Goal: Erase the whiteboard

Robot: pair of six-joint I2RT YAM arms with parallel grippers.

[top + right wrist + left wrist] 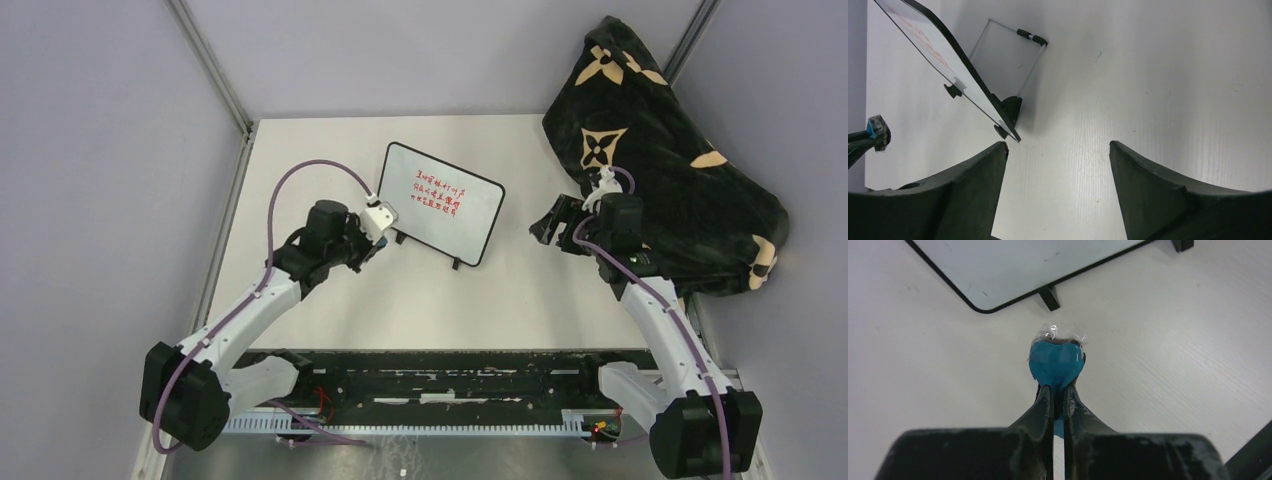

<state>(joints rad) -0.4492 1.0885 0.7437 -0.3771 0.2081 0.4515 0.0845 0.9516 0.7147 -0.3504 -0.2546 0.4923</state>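
The whiteboard [441,203] stands tilted on two black feet at mid-table, with red handwriting on its upper middle. My left gripper [378,247] is shut on a small blue eraser pad [1056,362] with clear wrap on it. It holds the pad well above the table, a little short of the board's lower left corner [1013,270] and left foot [1049,297]. My right gripper [548,227] is open and empty, to the right of the board. The right wrist view shows the board [943,65] edge-on with its wire stand [1013,60] behind, and the right gripper [1058,148] well above bare table.
A black blanket with tan flower marks [665,160] is heaped at the back right, right behind my right arm. Grey walls and metal rails [215,80] close in the table's left, far and right sides.
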